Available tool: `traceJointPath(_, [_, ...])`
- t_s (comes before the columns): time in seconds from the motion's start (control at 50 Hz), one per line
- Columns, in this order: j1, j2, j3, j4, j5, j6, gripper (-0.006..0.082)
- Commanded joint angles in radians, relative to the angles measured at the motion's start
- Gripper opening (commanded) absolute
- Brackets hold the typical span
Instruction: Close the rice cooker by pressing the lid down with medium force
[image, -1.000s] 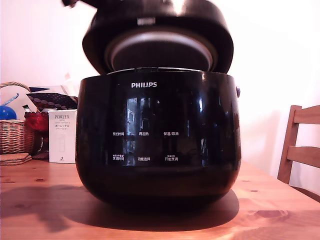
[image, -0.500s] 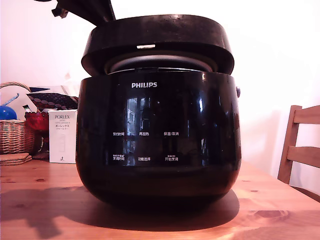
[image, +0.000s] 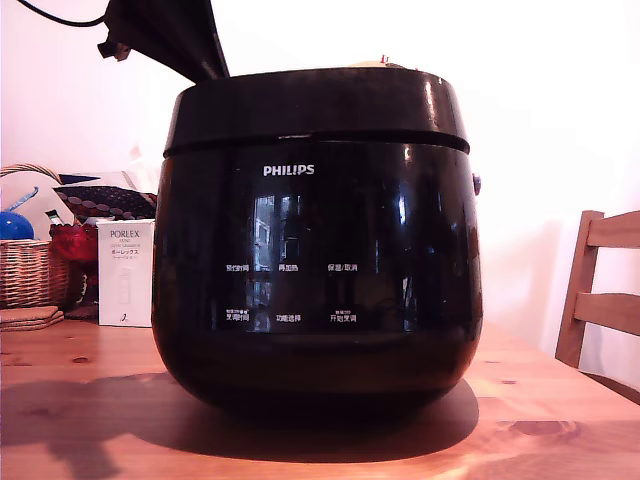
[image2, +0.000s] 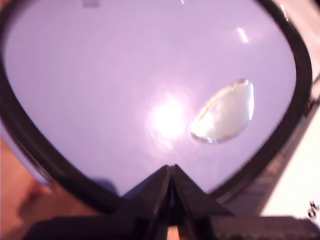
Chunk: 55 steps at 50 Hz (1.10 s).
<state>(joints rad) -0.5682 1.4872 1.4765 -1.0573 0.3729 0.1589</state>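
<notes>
While pressing: gripper (image2: 170, 172) jaws pressed together, tips on the lid (image: 316, 103).
Lid: flat on the rice cooker (image: 316, 270), mid-table (image: 560, 420).
Left: confirming the latch.

I see my gripper (image2: 170, 172) resting on the lid (image: 318, 105), toward the exterior view's left edge of it. The lid sits flat on the rice cooker (image: 316, 270) directly beneath. Lower and further to that view's left stand a box (image: 125, 272) and a basket (image: 30, 270) on the table (image: 540, 420).
</notes>
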Motion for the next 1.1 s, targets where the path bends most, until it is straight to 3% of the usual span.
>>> traceJointPath(0.0, [-0.011,0.016,-0.055,-0.002,-0.006,-0.003,-0.0021])
traceJointPath(0.48, [-0.031,0.017,-0.194,0.069,0.002,-0.01,-0.0021])
traceJointPath(1.08, [-0.029,0.058,-0.219,0.115,-0.017,-0.01,-0.0021])
